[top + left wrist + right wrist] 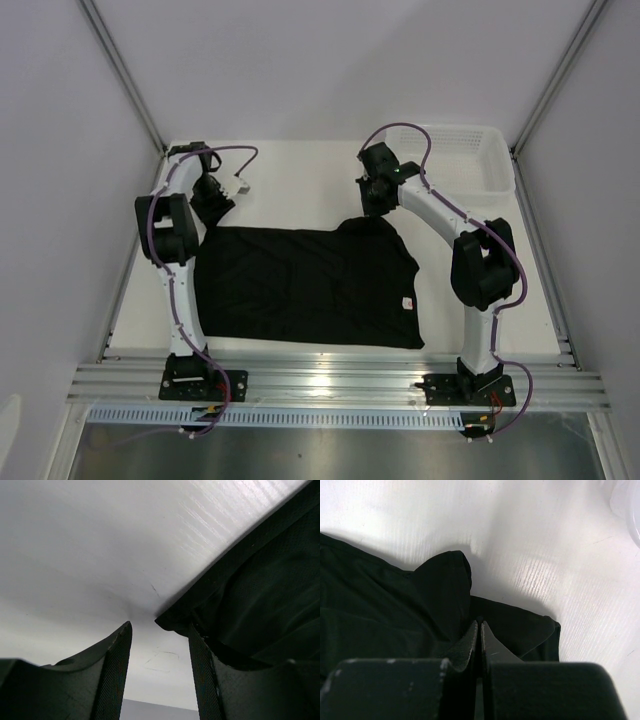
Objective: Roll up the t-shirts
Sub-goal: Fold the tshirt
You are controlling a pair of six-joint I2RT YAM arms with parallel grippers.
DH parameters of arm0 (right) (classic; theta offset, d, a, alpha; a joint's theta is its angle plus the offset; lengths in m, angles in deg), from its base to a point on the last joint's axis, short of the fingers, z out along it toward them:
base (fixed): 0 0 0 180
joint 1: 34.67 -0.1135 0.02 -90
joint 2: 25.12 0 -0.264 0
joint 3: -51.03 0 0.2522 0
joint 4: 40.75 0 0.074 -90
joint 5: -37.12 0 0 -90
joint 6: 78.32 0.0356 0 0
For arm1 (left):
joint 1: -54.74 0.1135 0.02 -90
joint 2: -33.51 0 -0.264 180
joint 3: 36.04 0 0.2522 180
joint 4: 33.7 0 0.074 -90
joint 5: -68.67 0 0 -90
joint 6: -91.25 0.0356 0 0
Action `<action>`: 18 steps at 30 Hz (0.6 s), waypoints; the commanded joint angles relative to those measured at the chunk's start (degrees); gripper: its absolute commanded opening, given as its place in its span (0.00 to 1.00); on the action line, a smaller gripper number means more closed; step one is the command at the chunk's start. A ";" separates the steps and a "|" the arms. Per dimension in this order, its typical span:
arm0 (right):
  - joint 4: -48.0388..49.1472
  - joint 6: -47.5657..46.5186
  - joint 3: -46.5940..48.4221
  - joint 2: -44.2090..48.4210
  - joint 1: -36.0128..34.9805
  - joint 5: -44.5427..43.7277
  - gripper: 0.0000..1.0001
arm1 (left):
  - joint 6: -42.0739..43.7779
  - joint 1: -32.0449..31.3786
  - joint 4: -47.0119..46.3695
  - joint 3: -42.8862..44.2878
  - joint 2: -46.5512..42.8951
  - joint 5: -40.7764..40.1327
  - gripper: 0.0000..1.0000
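The black t-shirt lies spread flat on the white table, with its pale neck label near the right edge. My left gripper hovers at the shirt's far left corner. In the left wrist view the gripper is open, and the shirt corner lies at the tip of its right finger. My right gripper is at the shirt's far right sleeve. In the right wrist view the gripper is shut, pinching the black fabric, which rises in a fold beside it.
A white mesh basket stands at the back right corner, and its rim shows in the right wrist view. The bare white table runs behind the shirt. Grey walls close in both sides.
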 commanded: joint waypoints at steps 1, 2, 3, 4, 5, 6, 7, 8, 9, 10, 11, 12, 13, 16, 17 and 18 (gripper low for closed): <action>-0.59 -0.46 0.40 0.27 -0.45 -1.00 0.00 | 1.93 -0.31 4.75 3.58 1.04 -1.90 0.52; -0.50 -0.55 0.31 0.27 -0.36 -1.09 0.00 | 2.29 -0.40 4.75 3.67 1.13 -2.25 0.52; -0.59 -0.55 0.31 0.27 -0.36 -1.18 0.00 | 2.81 -0.58 4.67 3.75 1.22 -2.51 0.52; -0.68 -0.63 0.22 0.35 -0.36 -1.26 0.00 | 3.08 -0.75 4.67 3.49 1.30 -2.95 0.52; -0.76 -0.72 0.31 0.35 -0.27 -1.53 0.00 | 3.78 -1.02 5.28 3.23 1.48 -3.65 0.52; -0.76 -0.81 0.31 0.35 -0.27 -1.70 0.00 | 4.39 -1.10 5.54 3.23 1.48 -3.83 0.52; -0.94 -0.81 0.31 0.35 -0.27 -1.79 0.00 | 4.83 -1.28 5.63 2.71 1.39 -4.09 0.52; -1.03 -0.90 0.40 0.35 -0.27 -1.97 0.00 | 5.45 -1.63 5.81 2.00 1.30 -4.10 0.52; -1.11 -0.90 0.40 0.35 -0.27 -2.32 0.00 | 6.41 -1.72 5.81 1.21 0.87 -4.10 0.52; -1.20 -0.99 0.40 0.44 -0.27 -2.41 0.00 | 6.85 -2.07 5.81 0.51 0.78 -4.10 0.52; -1.29 -0.90 0.31 0.44 -0.19 -2.41 0.00 | 7.38 -2.25 5.72 0.07 0.69 -4.10 0.51; -1.38 -1.07 0.31 0.44 -0.18 -2.41 0.00 | 7.56 -2.34 5.72 -0.11 0.43 -4.10 0.51; -1.38 -1.08 0.22 0.44 -0.18 -2.49 0.00 | 7.65 -2.34 5.81 -0.02 0.25 -4.10 0.51; -1.38 -0.99 0.14 0.18 -0.18 -2.32 0.00 | 7.91 -3.12 5.28 -0.29 -0.63 -2.78 0.50; -1.38 -0.99 0.14 0.18 -0.18 -2.23 0.00 | 8.09 -3.30 5.37 -0.29 -0.80 -2.34 0.51; -1.29 -1.07 0.22 0.18 -0.18 -2.06 0.00 | 8.35 -3.56 5.28 -0.64 -0.98 -1.90 0.50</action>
